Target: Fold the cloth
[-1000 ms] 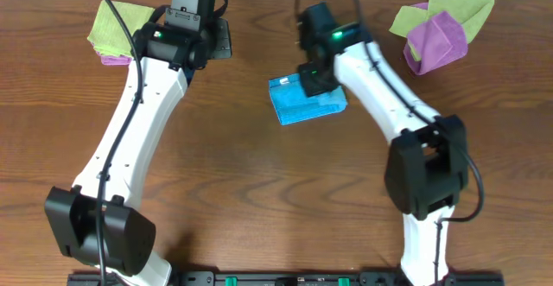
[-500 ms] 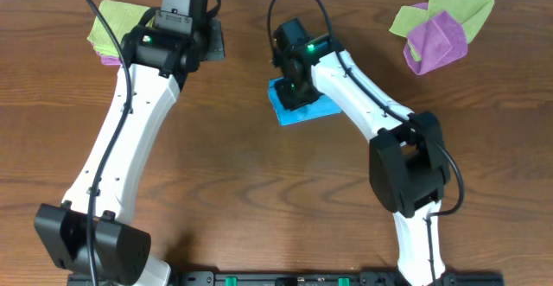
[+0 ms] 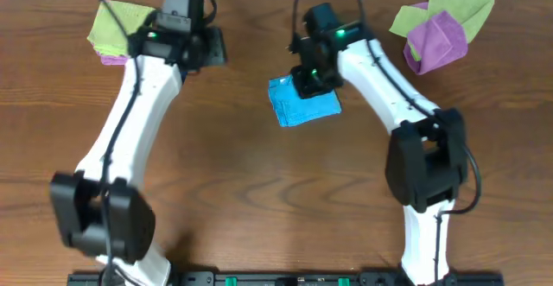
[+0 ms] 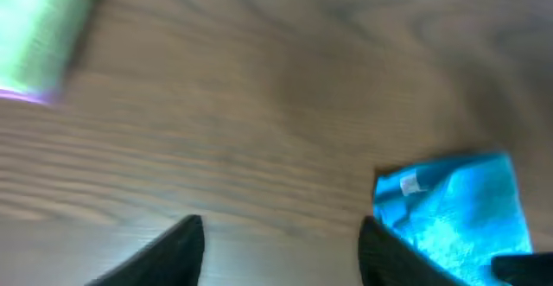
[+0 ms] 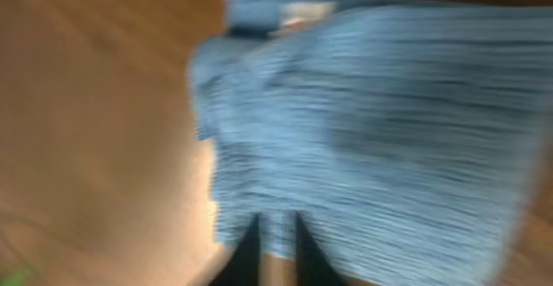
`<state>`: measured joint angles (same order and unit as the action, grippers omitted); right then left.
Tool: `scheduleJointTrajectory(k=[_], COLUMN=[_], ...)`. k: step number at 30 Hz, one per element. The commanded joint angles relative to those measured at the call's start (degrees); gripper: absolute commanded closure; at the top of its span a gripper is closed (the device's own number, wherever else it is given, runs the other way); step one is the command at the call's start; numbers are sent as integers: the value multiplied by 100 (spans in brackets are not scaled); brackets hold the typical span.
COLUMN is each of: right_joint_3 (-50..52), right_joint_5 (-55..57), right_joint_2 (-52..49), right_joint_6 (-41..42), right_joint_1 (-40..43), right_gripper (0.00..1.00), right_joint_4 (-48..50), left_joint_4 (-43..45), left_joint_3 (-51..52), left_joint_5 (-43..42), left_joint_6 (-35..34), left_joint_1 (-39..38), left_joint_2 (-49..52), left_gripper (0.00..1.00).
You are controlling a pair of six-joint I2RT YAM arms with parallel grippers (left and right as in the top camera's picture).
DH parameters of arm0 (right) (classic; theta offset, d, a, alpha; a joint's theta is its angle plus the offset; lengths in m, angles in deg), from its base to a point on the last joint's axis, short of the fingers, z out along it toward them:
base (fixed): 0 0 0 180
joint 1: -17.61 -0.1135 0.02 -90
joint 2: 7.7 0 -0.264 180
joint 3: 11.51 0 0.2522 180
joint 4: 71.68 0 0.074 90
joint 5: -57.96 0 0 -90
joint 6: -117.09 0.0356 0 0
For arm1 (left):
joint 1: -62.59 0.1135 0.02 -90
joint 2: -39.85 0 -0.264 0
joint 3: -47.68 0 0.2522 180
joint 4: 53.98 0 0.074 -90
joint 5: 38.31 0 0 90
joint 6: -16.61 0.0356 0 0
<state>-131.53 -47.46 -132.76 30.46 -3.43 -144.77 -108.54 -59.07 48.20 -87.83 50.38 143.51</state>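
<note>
Reaching over the brown wooden table (image 3: 259,191), we have both white arms stretched toward its far edge, the left arm (image 3: 130,139) angled to the far left and the right arm (image 3: 380,79) bent in over the middle. At the far right corner a lime-green cloth (image 3: 458,5) lies crumpled with a purple cloth (image 3: 436,40) bunched on top of it, and at the far left a second green cloth (image 3: 117,22) sits just beside our left wrist, a sliver of purple showing under it. The cloth (image 3: 304,106), bright sky blue, lies folded into a compact, roughly square packet near the middle of the far half of the table, well apart from both piles. Our right gripper (image 3: 309,77) is directly over its far edge; in the right wrist view its two dark fingers (image 5: 246,251) stand close together against the blue fabric, but blur keeps us from telling whether they pinch it. Our left gripper (image 4: 281,251) hangs over bare wood with its fingers spread wide and nothing between them, the cloth off to one side. The small white tag (image 4: 410,184) shows at the cloth's corner.
</note>
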Motion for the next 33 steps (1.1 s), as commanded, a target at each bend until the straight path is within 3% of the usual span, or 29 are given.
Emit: scheduleJointTrajectory(k=[1, 3, 6, 7, 14, 23, 33], right_joint_3=[-125, -118, -118, -103, 151, 184, 184], right_joint_5=[42, 39, 39, 37, -4, -114, -315], right_joint_2=[221, 219, 214, 214, 201, -140, -800], right_joint_6=[-48, -48, -48, -48, -48, -46, 94], right_joint_1=[356, 634, 872, 931, 1182, 1255, 1228], right_gripper=[99, 99, 99, 99, 99, 99, 99], right_joint_4=[-24, -2, 33, 57, 409, 501, 601], left_joint_4=[214, 455, 872, 1047, 2376, 3425, 3862], left_joint_3=[284, 391, 575, 658, 1484, 2356, 2726], left_joint_5=[-1178, -2094, -2905, -3119, -3928, -4763, -4603], left_joint_6=[31, 114, 116, 114, -321, -1045, -1572], left_joint_1=[20, 20, 17, 17, -35, -144, -428], left_joint_2=[485, 841, 1178, 1255, 1377, 1379, 1386], left_gripper=[30, 19, 13, 2, 5, 4, 5])
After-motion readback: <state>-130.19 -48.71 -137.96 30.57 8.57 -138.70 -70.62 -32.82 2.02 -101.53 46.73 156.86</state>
